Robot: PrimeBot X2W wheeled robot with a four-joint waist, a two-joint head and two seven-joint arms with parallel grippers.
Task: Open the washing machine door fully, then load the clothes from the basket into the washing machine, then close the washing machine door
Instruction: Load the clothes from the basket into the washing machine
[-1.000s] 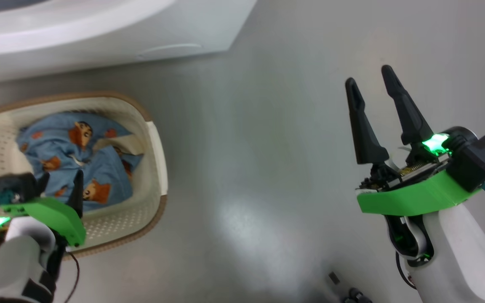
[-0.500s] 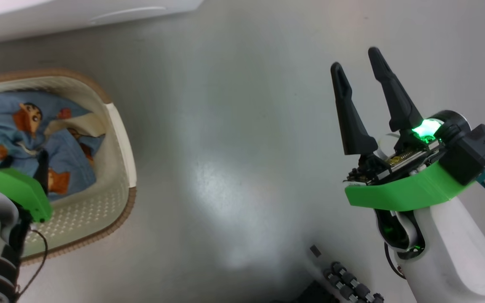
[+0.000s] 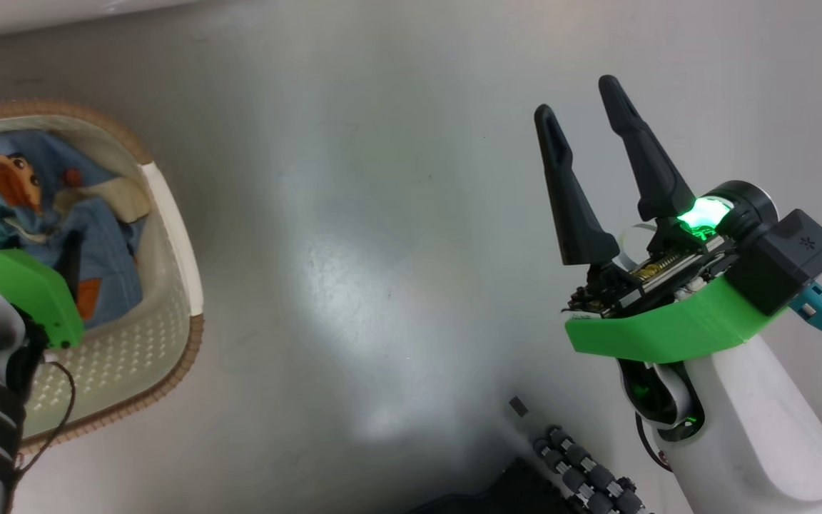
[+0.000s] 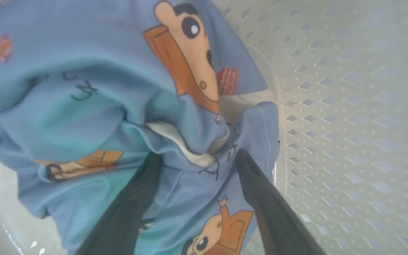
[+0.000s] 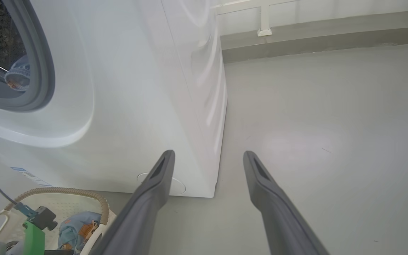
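Note:
The cream basket [image 3: 168, 228] stands on the floor at the left of the head view, with the light-blue printed clothes [image 3: 108, 243] crumpled inside. In the left wrist view my left gripper [image 4: 197, 154] is open, its spread fingers pushed down into the clothes [image 4: 94, 88], a fold bunched between them. My right gripper [image 3: 577, 96] hangs open over bare floor at the right, holding nothing. Beyond the right gripper [image 5: 208, 153] rises the white washing machine [image 5: 136, 106], with its grey seal and a bit of blue cloth [image 5: 15, 75] in the drum. The washing machine door is out of view.
Grey floor [image 3: 382, 214] stretches between the basket and my right arm. My base with black rollers [image 3: 582, 478] shows at the bottom of the head view. A low grey ledge along the wall [image 5: 313, 39] runs behind the machine. The basket [image 5: 66, 193] stands in front of the machine.
The head camera has turned, so the basket slid left and the machine nearly left the top of the picture. Both grippers stay open; the left one remains down in the clothes.

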